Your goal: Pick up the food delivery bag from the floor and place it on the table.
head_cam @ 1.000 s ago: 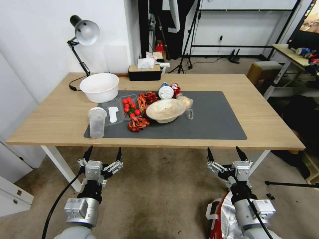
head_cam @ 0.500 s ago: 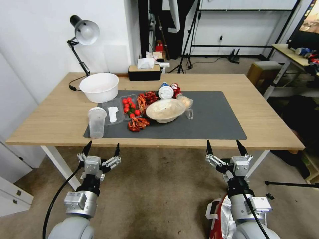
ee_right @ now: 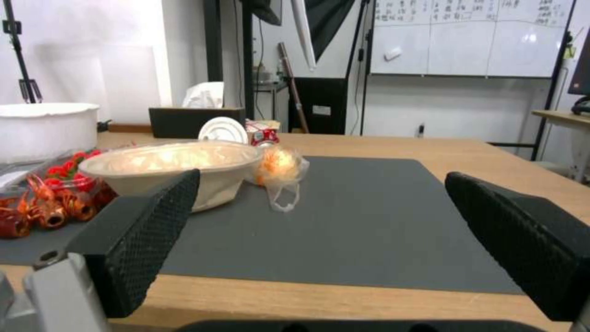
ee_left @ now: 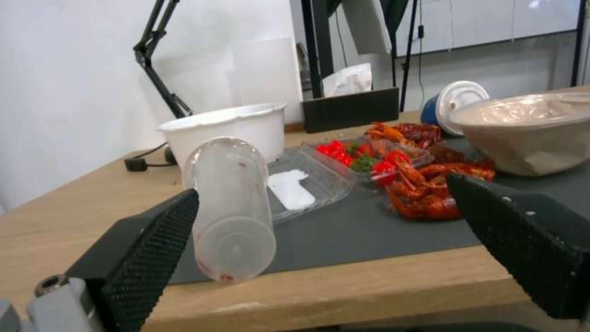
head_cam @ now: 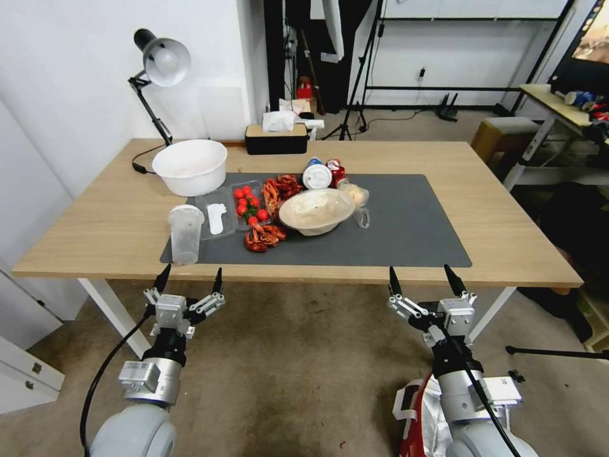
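Observation:
The food delivery bag [head_cam: 422, 416], red and white with a silver foil lining, stands on the floor [head_cam: 304, 368] at the bottom of the head view, mostly hidden behind my right arm. The table [head_cam: 507, 228] has a light-wood top with a dark grey mat [head_cam: 406, 235]. My left gripper [head_cam: 188, 279] is open just below the table's front edge, near the plastic cup. My right gripper [head_cam: 423, 280] is open below the front edge too, above the bag and apart from it. In the wrist views each gripper [ee_left: 322, 198] [ee_right: 322, 184] holds nothing.
On the mat lie a clear cup [head_cam: 185, 233], a tray of tomatoes [head_cam: 247, 203], crayfish [head_cam: 263, 236], a covered bowl [head_cam: 316, 211] and a blue cup [head_cam: 316, 175]. A white bowl [head_cam: 190, 166], lamp [head_cam: 160, 63] and tissue box [head_cam: 276, 138] stand behind. A tripod leg [head_cam: 558, 353] lies right.
Both grippers have moved toward the table's front edge, still open. The bag and the table's items have stayed put.

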Tool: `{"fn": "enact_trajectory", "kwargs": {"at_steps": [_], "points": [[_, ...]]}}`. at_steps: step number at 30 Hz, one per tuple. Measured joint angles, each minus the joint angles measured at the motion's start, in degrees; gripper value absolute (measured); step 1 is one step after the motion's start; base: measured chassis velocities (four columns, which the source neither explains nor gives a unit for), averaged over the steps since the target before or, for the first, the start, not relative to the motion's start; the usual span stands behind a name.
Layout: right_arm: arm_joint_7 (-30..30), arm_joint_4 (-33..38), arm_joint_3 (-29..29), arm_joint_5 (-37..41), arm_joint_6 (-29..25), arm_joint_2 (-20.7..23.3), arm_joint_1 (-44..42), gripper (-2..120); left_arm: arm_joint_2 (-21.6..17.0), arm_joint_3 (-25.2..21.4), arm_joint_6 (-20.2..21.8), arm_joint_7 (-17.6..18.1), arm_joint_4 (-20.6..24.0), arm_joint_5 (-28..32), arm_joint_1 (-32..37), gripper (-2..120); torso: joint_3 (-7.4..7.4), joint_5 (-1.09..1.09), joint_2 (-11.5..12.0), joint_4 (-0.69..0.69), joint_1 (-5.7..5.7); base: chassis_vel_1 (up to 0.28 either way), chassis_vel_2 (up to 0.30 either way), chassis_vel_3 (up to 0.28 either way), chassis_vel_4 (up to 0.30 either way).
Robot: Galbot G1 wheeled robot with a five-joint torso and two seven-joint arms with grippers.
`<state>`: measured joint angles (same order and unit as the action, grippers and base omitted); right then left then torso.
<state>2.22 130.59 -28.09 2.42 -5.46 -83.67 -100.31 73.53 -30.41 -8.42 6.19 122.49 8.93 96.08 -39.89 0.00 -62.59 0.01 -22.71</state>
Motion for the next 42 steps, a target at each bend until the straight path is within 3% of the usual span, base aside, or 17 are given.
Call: {"fn": "enact_trajectory", "kwargs": {"at_steps": [42], "points": [[0.49, -0.01, -0.02, 0.44, -0.14, -1.50, 0.32, 100, 0.24, 0.71, -0.58, -0.27, 0.61, -0.24, 0.87, 98, 6.69, 0.00, 11.83, 0.00, 5.13, 0.000, 0.000, 0.000, 0.000]]}}
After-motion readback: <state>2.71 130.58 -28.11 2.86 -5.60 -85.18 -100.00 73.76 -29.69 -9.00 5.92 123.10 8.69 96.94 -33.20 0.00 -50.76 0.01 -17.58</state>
